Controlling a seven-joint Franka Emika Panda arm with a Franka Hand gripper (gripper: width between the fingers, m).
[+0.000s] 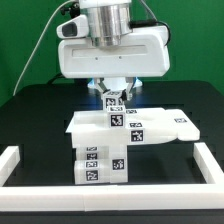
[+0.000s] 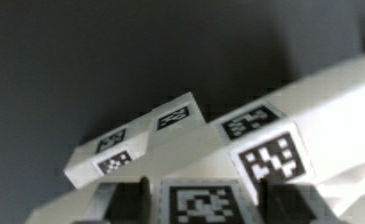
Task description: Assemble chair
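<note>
Chair (image 1: 115, 135) on black table (image 1: 30, 110)

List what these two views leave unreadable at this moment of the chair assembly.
- Wrist view: blurred only in places; the tags on the panel can be read.
- Chair stack: how its blocks join is hidden in the exterior view by their own front faces.
- Border rail: cut off by the exterior view's left and right edges.
</note>
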